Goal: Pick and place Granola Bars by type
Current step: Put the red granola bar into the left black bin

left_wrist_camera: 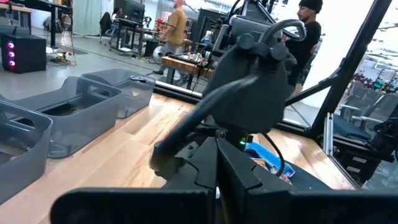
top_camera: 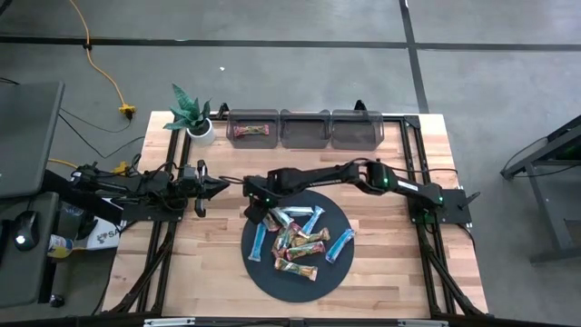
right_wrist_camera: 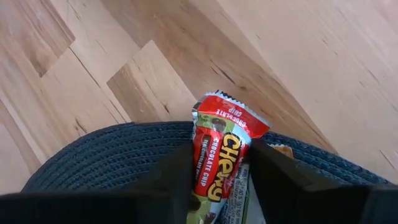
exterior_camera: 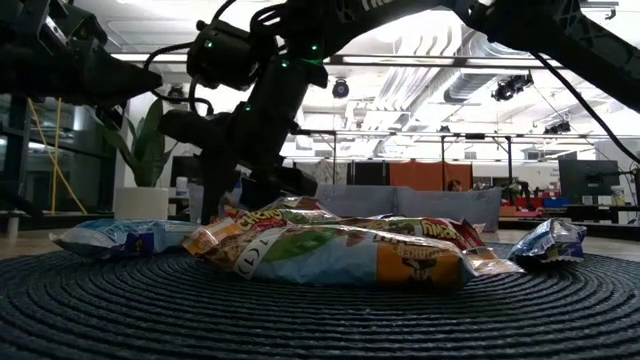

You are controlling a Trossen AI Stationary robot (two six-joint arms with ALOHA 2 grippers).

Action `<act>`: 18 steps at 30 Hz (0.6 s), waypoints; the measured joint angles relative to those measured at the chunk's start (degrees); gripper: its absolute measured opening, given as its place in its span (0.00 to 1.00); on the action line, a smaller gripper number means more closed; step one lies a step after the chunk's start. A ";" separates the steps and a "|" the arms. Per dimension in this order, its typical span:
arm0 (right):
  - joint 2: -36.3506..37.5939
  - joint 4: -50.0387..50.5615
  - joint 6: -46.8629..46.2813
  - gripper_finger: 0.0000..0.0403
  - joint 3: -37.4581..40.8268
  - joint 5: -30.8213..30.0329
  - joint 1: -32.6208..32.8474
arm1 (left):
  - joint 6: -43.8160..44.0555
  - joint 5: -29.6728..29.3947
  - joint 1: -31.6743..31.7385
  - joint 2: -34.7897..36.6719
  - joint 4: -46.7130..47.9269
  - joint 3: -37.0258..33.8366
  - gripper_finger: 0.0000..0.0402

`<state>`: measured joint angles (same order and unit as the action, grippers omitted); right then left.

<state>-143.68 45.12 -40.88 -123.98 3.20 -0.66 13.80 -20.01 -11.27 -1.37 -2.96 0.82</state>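
Several granola bars (top_camera: 300, 243) in light blue, red and green-brown wrappers lie piled on a dark round woven disc (top_camera: 300, 283). My right gripper (right_wrist_camera: 221, 174) reaches down at the disc's far left edge, its fingers closed in on a red bar (right_wrist_camera: 227, 143) marked "Chewy". That bar also shows in the low view (exterior_camera: 290, 207) below the right gripper (exterior_camera: 240, 190). One more bar (top_camera: 252, 132) lies in the leftmost of three clear bins (top_camera: 304, 129). My left gripper (top_camera: 213, 186) waits level at the table's left side, away from the bars. My right gripper pinches the red bar by its two long sides (right_wrist_camera: 200, 163) between its two fingers. The fingers come steeply from above and lie across the bar. The bar's crimped end (right_wrist_camera: 231, 115) sticks out past them. The bar rests on the disc and on another bar.
A potted plant (top_camera: 192, 116) stands at the table's far left corner. Blue bars (exterior_camera: 110, 238) (exterior_camera: 548, 240) lie at the pile's outer sides. Bare wood (top_camera: 209, 263) lies to the left and right of the disc. People stand in the room beyond the table.
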 joint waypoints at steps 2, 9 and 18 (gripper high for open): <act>0.13 0.00 0.08 0.32 0.02 0.54 -0.23 | 0.00 0.00 0.00 0.01 0.00 -0.01 0.00; 0.90 -0.10 0.89 0.27 0.07 1.32 -0.78 | 0.00 0.02 0.00 0.02 0.00 -0.01 0.00; 2.48 -3.49 0.91 0.22 0.04 5.08 -1.00 | 0.00 0.02 0.00 0.02 -0.02 0.00 0.00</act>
<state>-141.20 41.63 -39.98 -123.94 8.28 -1.66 13.80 -19.99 -11.27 -1.34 -2.98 0.82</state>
